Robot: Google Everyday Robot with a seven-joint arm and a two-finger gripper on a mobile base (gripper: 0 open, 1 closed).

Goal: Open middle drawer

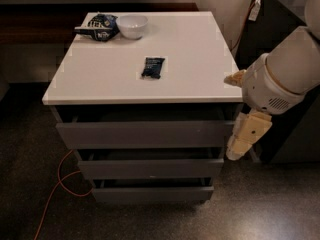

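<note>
three grey drawers sit stacked in a low cabinet (226, 115) with a flat white top (195, 54), seen from the front and somewhat above. the top drawer (142, 134) has the widest front, the middle drawer (150, 168) lies directly beneath it, and the bottom drawer (152, 194) is lowest, near the dark speckled floor (150, 221). a thin dark gap shows above each front. the middle drawer looks pushed in, and nothing touches it. on the white top, a white bowl (132, 26) stands at the back left, with a crumpled blue and white snack bag (97, 26) just beside it on its left. a small dark packet (153, 67) lies flat near the middle of the top, well apart from both. at the right of the cabinet, the robot's bulky white arm (287, 69) reaches in from the upper right edge. its cream-coloured gripper (236, 151) hangs downward just beside the cabinet's right front corner, level with the top and middle drawers, its tip near the right end of the middle drawer's front; whether it touches the cabinet cannot be told. it grasps nothing that can be seen, and it is wide open. an orange cable (57, 184) loops across the floor at the lower left of the cabinet. a dark unit (265, 24) stands behind the arm.
</note>
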